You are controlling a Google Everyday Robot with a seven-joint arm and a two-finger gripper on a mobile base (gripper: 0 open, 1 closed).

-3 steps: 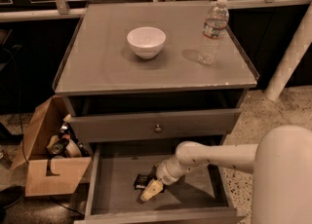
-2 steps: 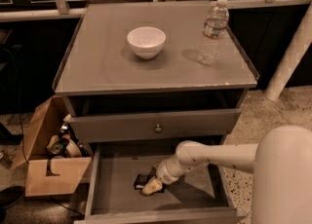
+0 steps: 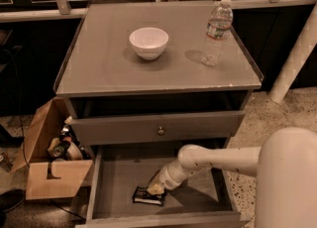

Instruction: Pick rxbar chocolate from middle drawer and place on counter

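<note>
The rxbar chocolate [image 3: 147, 197], a flat black bar with pale lettering, lies on the floor of the open middle drawer [image 3: 116, 180], near its front wall. My gripper [image 3: 155, 189] reaches into the drawer from the right on a white arm. Its pale tip is right over the bar's far right edge, touching or just above it. The counter [image 3: 99, 68] is the grey cabinet top above.
A white bowl [image 3: 148, 42] and a clear water bottle [image 3: 216, 31] stand on the counter. A closed drawer front with a round knob [image 3: 161, 131] sits above the open drawer. An open cardboard box [image 3: 49, 172] with clutter stands on the floor at the left.
My gripper tip has drawn back slightly up and right, so more of the black bar shows in front of it. The bowl and the bottle have not moved.
</note>
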